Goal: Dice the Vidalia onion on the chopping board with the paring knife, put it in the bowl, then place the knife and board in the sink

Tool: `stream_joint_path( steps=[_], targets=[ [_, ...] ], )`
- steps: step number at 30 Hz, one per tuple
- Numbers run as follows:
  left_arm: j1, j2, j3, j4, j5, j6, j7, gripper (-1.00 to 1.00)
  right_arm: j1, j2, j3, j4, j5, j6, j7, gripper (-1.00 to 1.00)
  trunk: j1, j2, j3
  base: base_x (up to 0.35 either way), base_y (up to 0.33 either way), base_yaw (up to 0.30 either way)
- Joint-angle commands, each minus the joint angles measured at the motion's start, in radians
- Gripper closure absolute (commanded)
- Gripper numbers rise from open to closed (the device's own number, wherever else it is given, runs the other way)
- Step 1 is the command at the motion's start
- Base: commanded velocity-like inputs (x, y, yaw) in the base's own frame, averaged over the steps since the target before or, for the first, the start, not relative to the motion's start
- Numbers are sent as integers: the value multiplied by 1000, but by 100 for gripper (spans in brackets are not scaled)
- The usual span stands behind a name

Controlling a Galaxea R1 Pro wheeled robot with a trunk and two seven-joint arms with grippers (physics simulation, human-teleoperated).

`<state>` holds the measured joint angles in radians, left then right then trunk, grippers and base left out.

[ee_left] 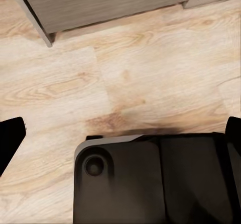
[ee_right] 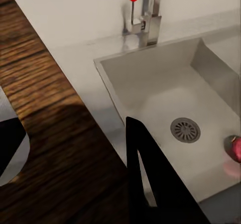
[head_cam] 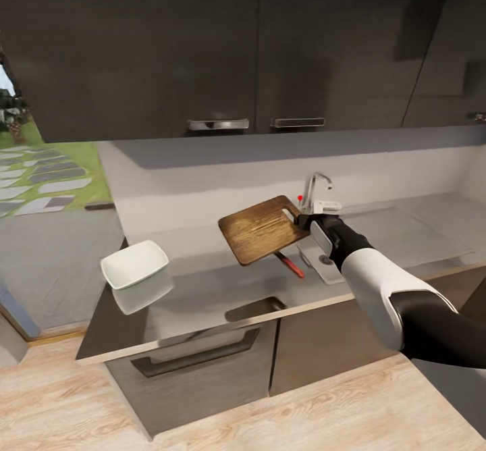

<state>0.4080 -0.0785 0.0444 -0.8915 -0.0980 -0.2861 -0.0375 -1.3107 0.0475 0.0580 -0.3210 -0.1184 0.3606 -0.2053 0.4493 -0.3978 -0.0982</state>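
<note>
- The chopping board (head_cam: 262,228) is held up off the countertop (head_cam: 202,289), pinched in the right gripper (head_cam: 305,220).
- The sink (ee_right: 165,108) sits just under that gripper; the paring knife (head_cam: 290,264) lies below, not in yet.
- Left gripper (ee_left: 120,148) hangs wide apart, holding nothing.

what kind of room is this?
A kitchen, by the looks: a grey countertop over cabinets, a steel sink with a tap, and dark wall cupboards above. A garden shows outside.

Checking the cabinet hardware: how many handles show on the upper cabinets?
3: two handles near the middle and a third at the picture's right edge, along the upper cabinets' bottom edge. Others may lie outside the frame.
</note>
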Motion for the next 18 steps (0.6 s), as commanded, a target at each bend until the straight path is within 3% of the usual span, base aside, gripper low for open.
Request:
stream_joint_path(
  steps=[1,18],
  targets=[
    [0,-1,5,-1,-10,-2,-4,-100,-1,2,6,-1,-9,4,-10,100,1,-2,-2,0,63,0],
    [0,-1,5,17,-11,-2,-4,-100,-1,9,4,2,-9,3,-53,100,1,-2,-2,0,6,0]
  ],
)
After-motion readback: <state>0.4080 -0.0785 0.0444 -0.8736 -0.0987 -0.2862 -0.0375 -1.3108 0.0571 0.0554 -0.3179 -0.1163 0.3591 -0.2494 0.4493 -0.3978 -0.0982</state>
